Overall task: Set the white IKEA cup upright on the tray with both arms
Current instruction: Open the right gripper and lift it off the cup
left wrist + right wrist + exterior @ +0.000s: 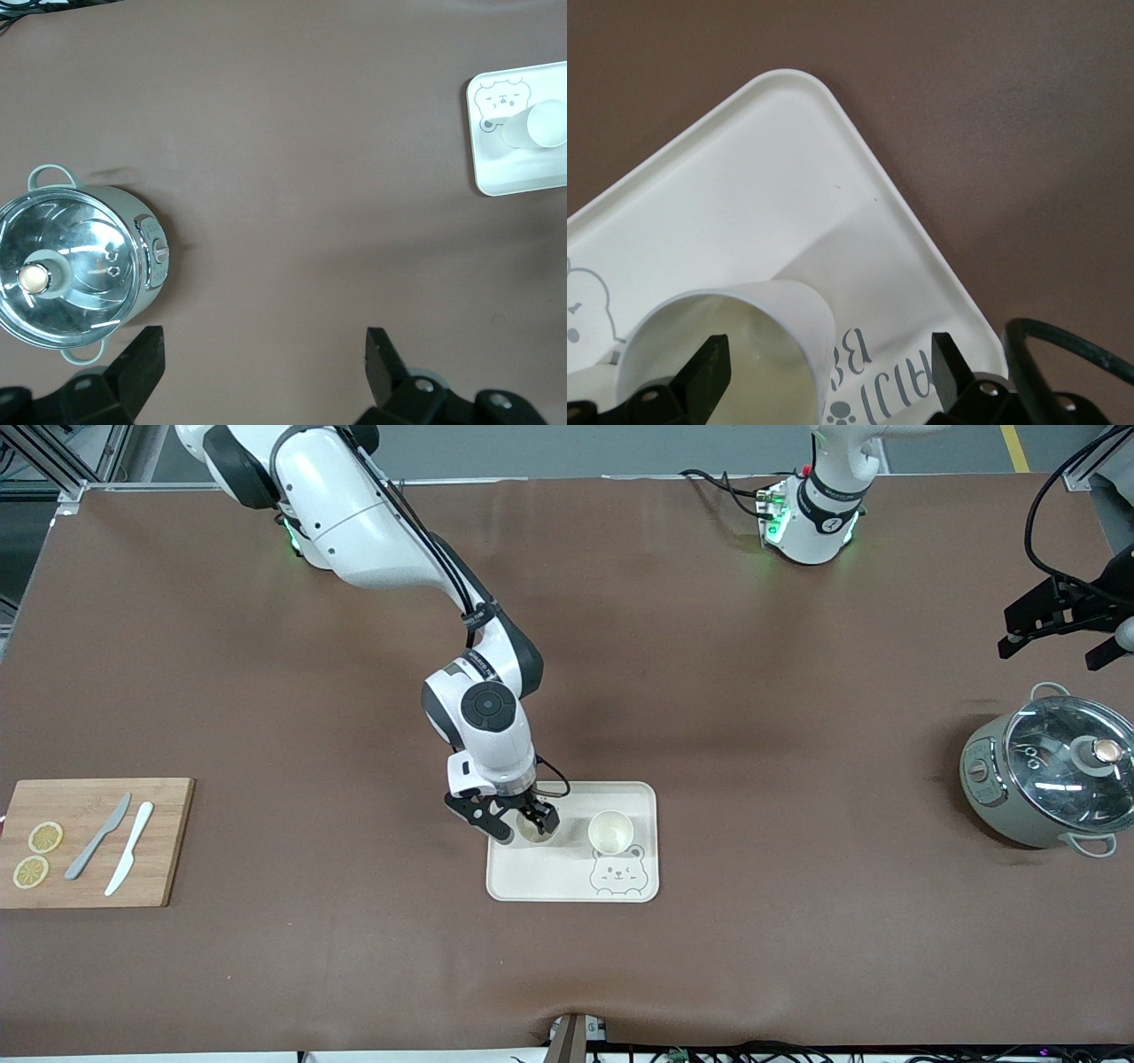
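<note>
Glossy white right arm bends down over the cream rounded-corner tray point(567, 872); the right gripper point(516, 823) stands spread around an upright white cup point(735, 354), releasing it. A second white cup point(610, 832) stands beside it, above a bear-face drawing point(617, 872). The left gripper point(264, 354) waits open above the grey glass-lidded pot point(1045, 779).

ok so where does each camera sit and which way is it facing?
Front: high across the table, facing the bases; shows both arms, right gripper over the tray, left gripper waiting above the table near the pot.
Left wrist: on the left arm, looking down at pot and table; its open fingers show.
Right wrist: on the right arm, looking down at a cup on the tray; open fingers flank it.
Shared: all see the tray; front and left wrist share the pot.
</note>
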Controlling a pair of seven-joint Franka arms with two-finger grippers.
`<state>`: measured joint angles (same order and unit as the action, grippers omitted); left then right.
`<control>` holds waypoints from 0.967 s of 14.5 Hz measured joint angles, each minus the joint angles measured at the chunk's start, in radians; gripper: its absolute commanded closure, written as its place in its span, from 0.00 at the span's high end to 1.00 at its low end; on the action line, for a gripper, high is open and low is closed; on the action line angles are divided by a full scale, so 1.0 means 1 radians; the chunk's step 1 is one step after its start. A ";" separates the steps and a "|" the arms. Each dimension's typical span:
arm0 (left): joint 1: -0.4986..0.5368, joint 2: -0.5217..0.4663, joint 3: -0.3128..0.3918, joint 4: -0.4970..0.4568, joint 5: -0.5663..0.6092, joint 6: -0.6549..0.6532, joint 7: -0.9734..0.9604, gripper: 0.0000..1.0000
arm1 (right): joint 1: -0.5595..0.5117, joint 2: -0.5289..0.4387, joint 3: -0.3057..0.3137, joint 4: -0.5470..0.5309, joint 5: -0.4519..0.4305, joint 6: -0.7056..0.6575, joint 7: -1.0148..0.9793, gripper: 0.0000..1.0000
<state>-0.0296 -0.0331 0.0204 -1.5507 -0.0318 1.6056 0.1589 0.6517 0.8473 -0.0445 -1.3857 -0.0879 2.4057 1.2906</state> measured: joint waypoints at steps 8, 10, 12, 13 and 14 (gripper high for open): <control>-0.001 0.000 -0.005 -0.001 0.022 -0.060 0.048 1.00 | 0.001 -0.073 0.001 0.025 -0.008 -0.191 -0.030 1.00; -0.004 0.001 -0.016 -0.001 0.042 -0.071 0.052 1.00 | 0.002 -0.139 0.002 0.031 -0.008 -0.306 -0.058 1.00; -0.006 0.003 -0.019 -0.002 0.053 -0.074 0.052 1.00 | 0.002 -0.219 0.003 0.035 -0.004 -0.435 -0.084 1.00; -0.005 0.004 -0.019 -0.002 0.054 -0.074 0.052 1.00 | 0.001 -0.263 0.002 0.036 0.009 -0.505 -0.110 1.00; -0.005 0.005 -0.019 -0.002 0.054 -0.074 0.052 1.00 | -0.003 -0.310 0.000 0.038 0.030 -0.579 -0.146 1.00</control>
<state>-0.0341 -0.0282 0.0014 -1.5531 0.0222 1.5311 0.2112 0.6491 0.5369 -0.0447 -1.3474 -0.0576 1.8270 1.1450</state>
